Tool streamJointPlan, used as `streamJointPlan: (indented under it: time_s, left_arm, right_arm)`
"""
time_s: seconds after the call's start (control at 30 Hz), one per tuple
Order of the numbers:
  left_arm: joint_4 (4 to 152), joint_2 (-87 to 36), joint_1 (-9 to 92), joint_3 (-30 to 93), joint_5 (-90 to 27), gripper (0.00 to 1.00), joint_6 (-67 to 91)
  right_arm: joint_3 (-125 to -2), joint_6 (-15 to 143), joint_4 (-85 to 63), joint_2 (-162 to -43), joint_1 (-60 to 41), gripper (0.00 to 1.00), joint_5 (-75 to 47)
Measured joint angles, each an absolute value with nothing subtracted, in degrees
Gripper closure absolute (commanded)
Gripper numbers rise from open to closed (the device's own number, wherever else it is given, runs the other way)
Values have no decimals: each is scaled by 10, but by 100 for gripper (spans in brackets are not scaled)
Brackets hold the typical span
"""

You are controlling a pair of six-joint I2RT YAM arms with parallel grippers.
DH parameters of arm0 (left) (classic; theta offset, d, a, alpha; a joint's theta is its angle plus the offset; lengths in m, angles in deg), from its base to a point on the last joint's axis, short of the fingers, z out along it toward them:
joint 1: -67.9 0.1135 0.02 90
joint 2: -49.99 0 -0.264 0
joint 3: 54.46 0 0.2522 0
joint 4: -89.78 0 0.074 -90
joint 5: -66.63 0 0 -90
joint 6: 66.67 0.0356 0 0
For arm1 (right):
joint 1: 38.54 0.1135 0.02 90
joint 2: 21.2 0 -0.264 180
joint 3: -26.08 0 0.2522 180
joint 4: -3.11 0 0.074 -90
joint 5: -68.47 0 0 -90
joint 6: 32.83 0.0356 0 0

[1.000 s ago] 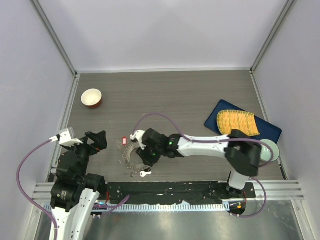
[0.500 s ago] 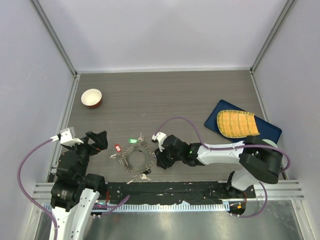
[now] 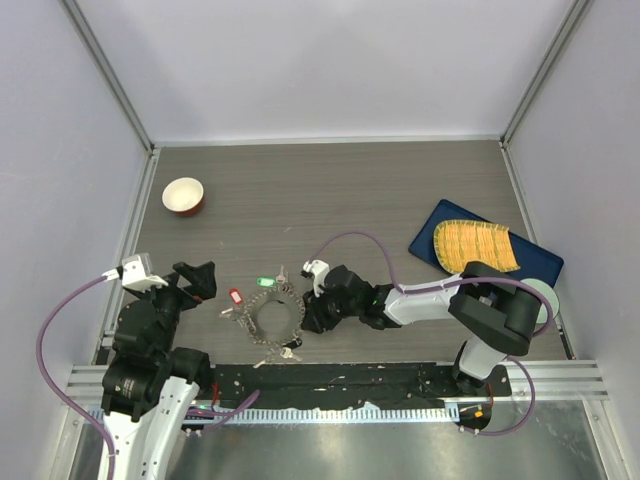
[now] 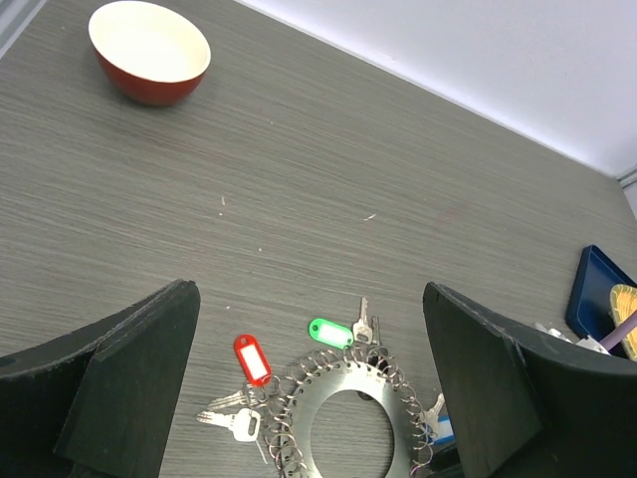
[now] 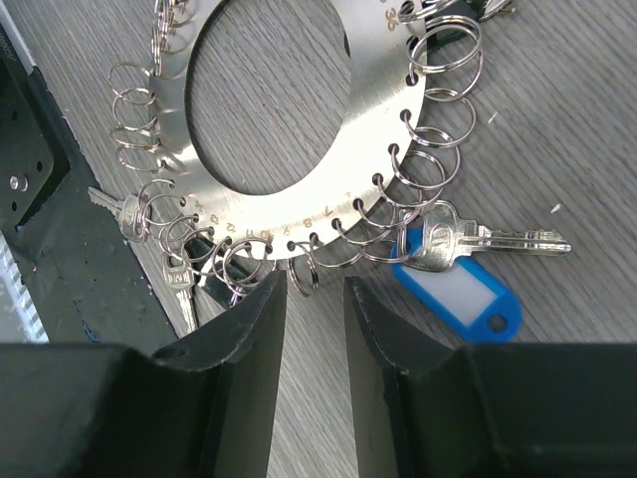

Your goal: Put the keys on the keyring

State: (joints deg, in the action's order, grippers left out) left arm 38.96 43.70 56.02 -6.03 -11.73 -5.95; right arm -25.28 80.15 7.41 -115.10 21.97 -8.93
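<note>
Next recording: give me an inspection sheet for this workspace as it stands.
Surface: grey wood-grain table.
Job's things: keyring flat on table; keys with red tag, green tag and blue tag lie at its rim.
Clutter: bowl far left; blue tray holding yellow ridged pad, right.
Claws: left claw open, above table, left of keyring; right claw low at keyring's rim, jaws narrowly apart, one loop between tips.
Cables: purple cable loops from each wrist.
Surroundings: pale walls, metal frame.
</note>
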Motion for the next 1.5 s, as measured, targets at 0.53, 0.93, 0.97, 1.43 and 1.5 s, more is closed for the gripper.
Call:
streamJointPlan:
  time_s: [0.53, 0.93, 0.97, 1.43, 1.5]
  left_arm:
    - [393, 433, 560, -63, -128, 0, -60]
    - [479, 381, 561, -102, -308, 0, -1]
    - [491, 368, 561, -103, -334, 1, 9]
    - [625, 161, 520, -83, -661, 19, 188]
    - [636, 140, 493, -74, -679, 18, 219]
  right_arm:
    - [-274, 787, 46, -1165, 215, 99, -65]
    - [-438, 564, -215, -1104, 198, 99, -165]
    - [-449, 538, -229, -1098, 197, 99, -171]
    - [-466, 325, -274, -977, 197, 99, -151]
    - [-459, 313, -274, -963, 197, 99, -137]
